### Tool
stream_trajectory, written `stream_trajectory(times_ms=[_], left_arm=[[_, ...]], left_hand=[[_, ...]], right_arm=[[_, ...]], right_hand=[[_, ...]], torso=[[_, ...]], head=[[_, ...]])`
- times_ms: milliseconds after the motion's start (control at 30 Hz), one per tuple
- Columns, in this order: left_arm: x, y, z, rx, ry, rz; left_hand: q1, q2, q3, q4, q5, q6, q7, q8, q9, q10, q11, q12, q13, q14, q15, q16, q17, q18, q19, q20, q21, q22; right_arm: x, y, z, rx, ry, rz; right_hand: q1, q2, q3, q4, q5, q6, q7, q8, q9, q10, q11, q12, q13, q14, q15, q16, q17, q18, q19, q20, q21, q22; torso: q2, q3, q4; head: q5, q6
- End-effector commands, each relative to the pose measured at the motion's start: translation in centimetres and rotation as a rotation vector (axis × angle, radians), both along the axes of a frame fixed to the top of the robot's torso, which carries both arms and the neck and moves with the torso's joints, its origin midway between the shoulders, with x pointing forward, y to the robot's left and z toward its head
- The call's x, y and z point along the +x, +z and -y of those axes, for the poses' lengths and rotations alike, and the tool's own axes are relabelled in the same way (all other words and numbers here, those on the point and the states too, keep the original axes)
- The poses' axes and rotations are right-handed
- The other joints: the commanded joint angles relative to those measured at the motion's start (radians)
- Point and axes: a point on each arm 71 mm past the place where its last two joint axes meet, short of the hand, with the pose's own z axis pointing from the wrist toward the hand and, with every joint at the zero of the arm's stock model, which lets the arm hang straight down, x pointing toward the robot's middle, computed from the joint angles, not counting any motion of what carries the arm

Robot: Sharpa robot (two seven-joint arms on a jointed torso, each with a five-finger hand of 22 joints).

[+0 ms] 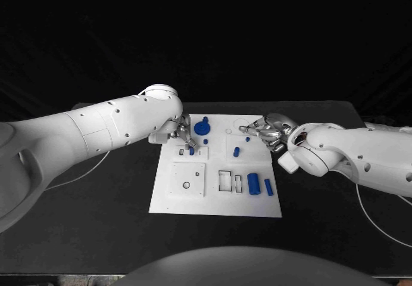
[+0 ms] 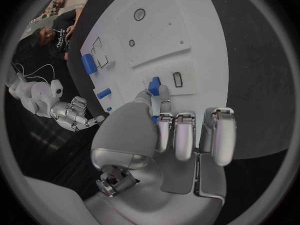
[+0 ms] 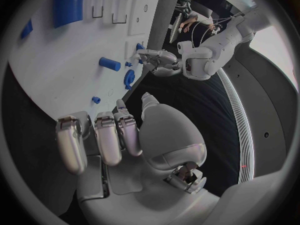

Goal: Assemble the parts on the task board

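- The white task board point(image 1: 167, 199) lies in the middle of the head view on the black table point(image 1: 86, 226), with raised square plates and cut-out slots on its surface.
- The left hand point(image 1: 182, 136) sits over the board's upper left part. In the left wrist view its thumb and one finger pinch a small blue piece point(image 2: 154, 86) just beside a small rectangular slot point(image 2: 177, 79), while the other fingers point(image 2: 185, 137) hang curled and apart from it.
- That pinched piece also shows in the head view as a blue sliver point(image 1: 190, 143) under the left hand's fingertips.
- The right hand point(image 1: 264, 132) hovers at the board's upper right edge. In the right wrist view its fingers point(image 3: 103, 137) are curled inward with nothing visible between them (the thumb point(image 3: 147, 101) points toward the board).
- A round blue disc point(image 1: 202, 127) lies on the board near its top edge, just right of the left hand.
- A short blue peg point(image 1: 236, 152) rests in the upper right quarter of the board, and a tiny blue stud point(image 1: 248, 139) lies just above and right of it, near the right hand.
- In the lower right of the board, a thick blue cylinder point(image 1: 253, 183) lies beside a thin blue bar point(image 1: 268, 187), both pointing up and down the frame, right of two rectangular cut-outs point(image 1: 225, 180).
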Motion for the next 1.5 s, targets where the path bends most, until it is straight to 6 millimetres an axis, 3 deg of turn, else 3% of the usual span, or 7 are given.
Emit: stream_trajectory(times_ms=[33,133,233,433,900,1500], left_arm=[[-0.2,-0.1,0.0,0.003,-0.01,-0.022],[-0.2,-0.1,0.1,0.0,-0.011,-0.022],[-0.2,-0.1,0.1,-0.005,-0.013,-0.023],[-0.2,-0.1,0.3,-0.021,-0.018,-0.022],[-0.1,0.0,-0.1,-0.078,0.012,-0.01],[-0.1,0.1,-2.3,-0.156,0.116,0.023]], left_hand=[[0.017,0.001,0.01,-0.001,0.016,-0.002,-0.005,-0.006,0.002,0.104,-0.006,0.002,0.263,0.103,-0.008,0.003,0.263,-0.007,0.102,-0.007,0.002,0.263],[0.032,-0.006,0.022,0.0,0.061,-0.001,-0.006,-0.009,0.004,0.104,-0.007,0.002,0.263,0.103,-0.009,0.003,0.263,-0.007,0.102,-0.008,0.002,0.263],[0.064,-0.019,0.048,0.0,0.15,0.0,-0.008,-0.015,0.006,0.104,-0.009,0.002,0.263,0.103,-0.011,0.003,0.263,-0.007,0.102,-0.01,0.002,0.263],[0.095,-0.034,0.092,-0.001,0.194,0.004,-0.01,-0.019,0.011,0.104,-0.011,0.002,0.263,0.103,-0.012,0.003,0.263,-0.007,0.102,-0.012,0.002,0.263],[0.126,-0.063,0.151,-0.002,0.207,0.009,-0.01,-0.024,0.018,0.104,-0.011,0.002,0.263,0.103,-0.013,0.003,0.263,-0.007,0.102,-0.013,0.002,0.263],[0.132,-0.095,0.176,0.0,0.204,0.011,-0.009,-0.025,0.025,0.104,-0.011,0.002,0.263,0.103,-0.013,0.003,0.263,-0.007,0.102,-0.014,0.002,0.263]], right_arm=[[-0.1,0.0,-0.1,-0.001,0.013,-0.001],[-0.1,0.0,-0.1,-0.001,0.013,-0.001],[-0.1,0.0,-0.1,-0.001,0.013,-0.001],[-0.1,0.0,-0.1,-0.001,0.013,-0.001],[0.0,0.0,0.0,-0.003,0.009,0.0],[0.1,-0.1,0.3,-0.005,0.004,0.002]], right_hand=[[0.007,0.003,-0.005,-0.001,0.007,-0.004,0.039,0.006,0.001,0.103,0.008,0.003,0.26,0.103,0.008,0.004,0.263,-0.007,0.105,0.006,0.004,0.263],[0.007,0.003,-0.005,-0.001,0.007,-0.004,0.039,0.006,0.001,0.103,0.008,0.003,0.26,0.103,0.008,0.004,0.263,-0.007,0.105,0.006,0.004,0.263],[0.008,0.004,-0.005,-0.002,0.009,-0.004,0.039,0.006,0.001,0.103,0.009,0.003,0.26,0.103,0.008,0.004,0.263,-0.007,0.105,0.006,0.004,0.263],[0.011,0.004,-0.005,-0.003,0.013,-0.004,0.039,0.007,0.001,0.103,0.009,0.003,0.26,0.103,0.008,0.004,0.263,-0.007,0.105,0.006,0.004,0.263],[0.012,0.004,-0.005,-0.003,0.016,-0.004,0.04,0.008,0.001,0.103,0.009,0.003,0.26,0.103,0.008,0.004,0.263,-0.007,0.105,0.007,0.004,0.263],[0.014,0.004,-0.005,-0.004,0.019,-0.004,0.04,0.009,0.001,0.103,0.009,0.003,0.26,0.103,0.008,0.004,0.263,-0.007,0.105,0.007,0.004,0.263]], torso=[[0.0,-0.0002,-0.0004],[0.001,-0.0004,-0.0004],[0.001,-0.0004,-0.0005],[0.001,-0.0002,0.0004],[0.0,-0.0003,0.0014],[0.0,-0.0001,0.0005]], head=[[0.001,-0.001],[0.0,-0.001],[0.0,0.0],[-0.001,-0.001],[-0.003,-0.001],[-0.002,-0.003]])
